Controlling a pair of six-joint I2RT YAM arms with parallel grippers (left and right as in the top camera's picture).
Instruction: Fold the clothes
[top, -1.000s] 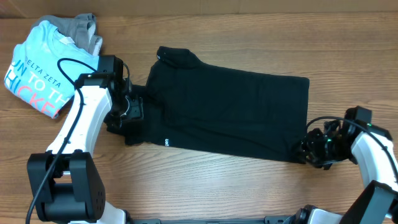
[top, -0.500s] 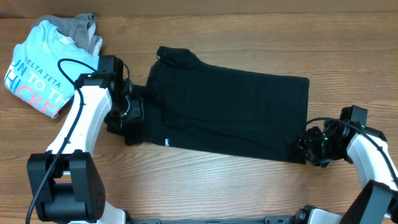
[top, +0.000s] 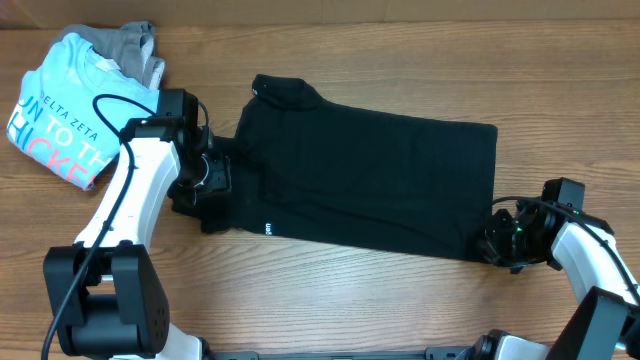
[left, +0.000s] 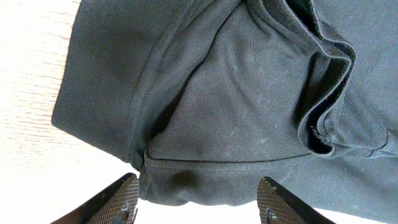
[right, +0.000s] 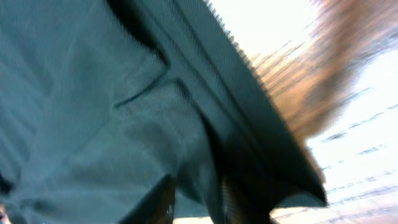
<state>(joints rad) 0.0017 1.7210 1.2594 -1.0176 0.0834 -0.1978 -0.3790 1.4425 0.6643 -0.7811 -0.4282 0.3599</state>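
The black T-shirt lies spread flat across the middle of the wooden table, with its tiny white label near the front hem. My left gripper hovers over the shirt's left sleeve. In the left wrist view it is open, with its fingers on either side of the sleeve's hem. My right gripper is at the shirt's front right corner. The right wrist view is blurred, but the fingers are close together with black fabric between them.
A folded light blue T-shirt with lettering lies at the back left, on top of a grey garment. Bare wooden tabletop runs along the front edge, between the two arm bases.
My right arm has shifted a little to the left, towards the shirt's front right corner. The left arm and the shirt have not visibly moved.
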